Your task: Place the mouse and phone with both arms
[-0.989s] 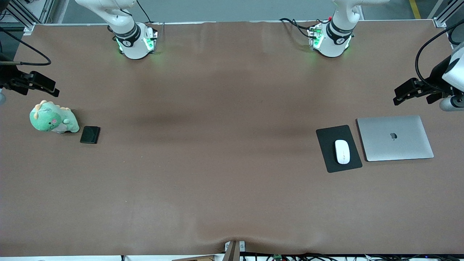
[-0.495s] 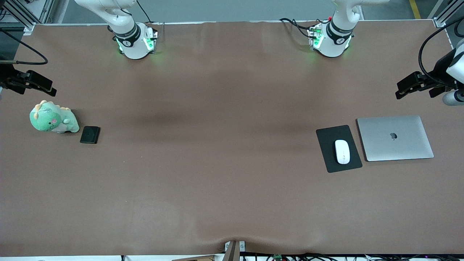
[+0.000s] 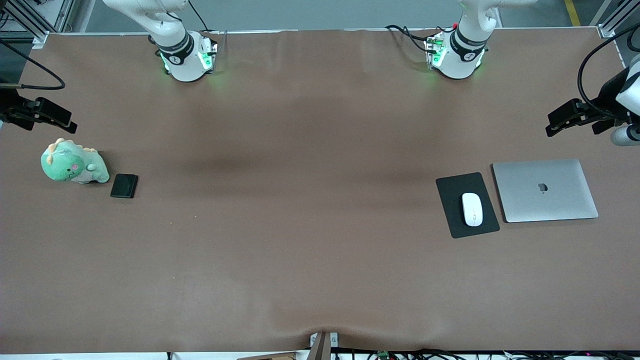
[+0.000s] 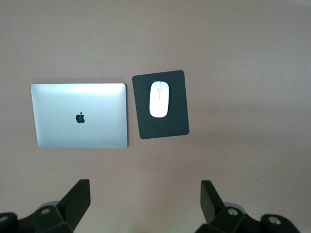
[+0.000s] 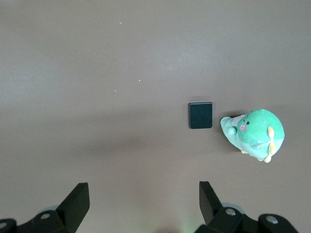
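Observation:
The white mouse [image 3: 472, 209] lies on a black pad [image 3: 467, 205] toward the left arm's end of the table; it also shows in the left wrist view [image 4: 159, 99]. The small black phone [image 3: 124, 185] lies beside a green plush toy [image 3: 73, 163] toward the right arm's end; it also shows in the right wrist view [image 5: 200, 115]. My left gripper [image 3: 560, 121] is open and empty, up in the air over bare table past the laptop; in its own view [image 4: 145, 204] nothing is between the fingers. My right gripper [image 3: 57, 120] is open and empty, up over bare table near the plush toy; its own view [image 5: 144, 201] shows the same.
A closed silver laptop [image 3: 545, 190] lies beside the black pad, on the side toward the table's end. The brown table [image 3: 310, 210] stretches wide between the two groups of things. Both arm bases [image 3: 187, 55] stand along the table's edge away from the front camera.
Both grippers shifted only slightly between the oldest frame and half a second ago; since then they have held nearly still. The mouse and phone have not moved.

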{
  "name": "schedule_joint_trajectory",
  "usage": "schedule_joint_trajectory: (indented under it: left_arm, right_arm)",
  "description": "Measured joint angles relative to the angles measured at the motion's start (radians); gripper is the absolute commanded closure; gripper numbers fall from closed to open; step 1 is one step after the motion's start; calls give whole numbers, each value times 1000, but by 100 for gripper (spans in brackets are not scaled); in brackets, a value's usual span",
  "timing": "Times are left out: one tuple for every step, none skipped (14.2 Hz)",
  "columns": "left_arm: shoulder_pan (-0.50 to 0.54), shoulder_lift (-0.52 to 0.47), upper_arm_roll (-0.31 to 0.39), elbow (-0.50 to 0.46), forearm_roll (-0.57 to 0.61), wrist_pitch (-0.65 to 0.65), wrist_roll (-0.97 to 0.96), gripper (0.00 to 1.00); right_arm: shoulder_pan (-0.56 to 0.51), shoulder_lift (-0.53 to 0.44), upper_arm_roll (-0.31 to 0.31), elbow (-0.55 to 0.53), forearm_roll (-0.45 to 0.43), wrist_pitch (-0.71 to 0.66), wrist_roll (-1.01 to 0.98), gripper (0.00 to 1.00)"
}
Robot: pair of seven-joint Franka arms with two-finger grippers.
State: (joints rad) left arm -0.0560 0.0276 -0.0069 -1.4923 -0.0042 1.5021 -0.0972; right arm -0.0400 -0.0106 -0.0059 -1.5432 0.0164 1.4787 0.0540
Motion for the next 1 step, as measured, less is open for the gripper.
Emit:
schedule_joint_trajectory:
  left_arm:
    - [1, 0, 1, 0, 0, -4, 0, 0]
  right_arm:
    - [0, 0, 0, 0, 0, 0, 0, 0]
